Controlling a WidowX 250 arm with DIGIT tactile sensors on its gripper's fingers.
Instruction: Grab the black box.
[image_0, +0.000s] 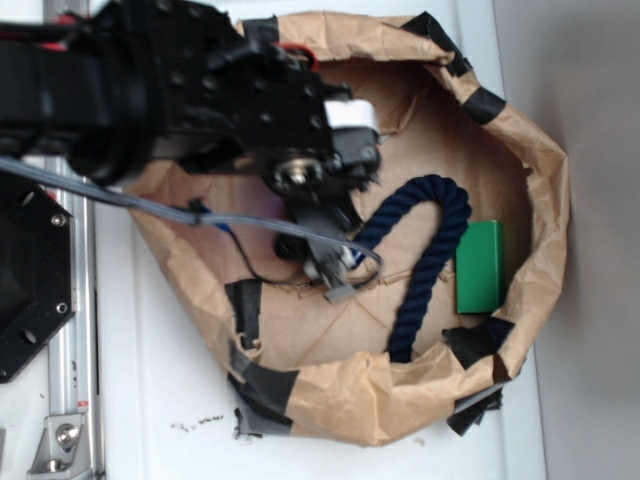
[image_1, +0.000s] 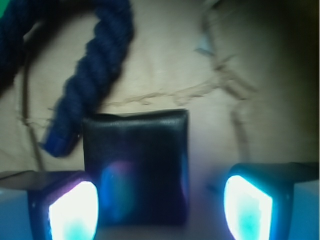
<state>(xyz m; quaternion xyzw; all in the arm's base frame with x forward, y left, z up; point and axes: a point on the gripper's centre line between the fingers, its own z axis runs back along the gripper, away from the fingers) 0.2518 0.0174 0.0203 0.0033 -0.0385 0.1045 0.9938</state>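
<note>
- We see our hand (image_1: 160, 205) wide open and holding nothing in the wrist view; its two glowing pads (image_1: 72, 210) stand at the bottom corners of the frame.
- The black box (image_1: 136, 167) lies between the pads, hard against the one at 8 o'clock and well clear of the one at 4 o'clock.
- We judge the step is the approach: we should shift toward 9 o'clock so the box sits centred, lower until the pads flank its sides, then close gently.
- The box looks flat and squarish with rounded edges and a glossy, slightly grained skin, so it may slip under a weak pinch.
- At 11 o'clock the end of a thick twisted navy rope (image_1: 87, 82) comes just beside the box's corner; we should keep the pad off it.
- Farther out, a green box (image_0: 480, 266) lies at the top-left corner of the wrist view, inside a crumpled brown paper nest (image_0: 345, 395) patched with black tape (image_0: 262, 385) on the white table (image_0: 150, 400).
</note>
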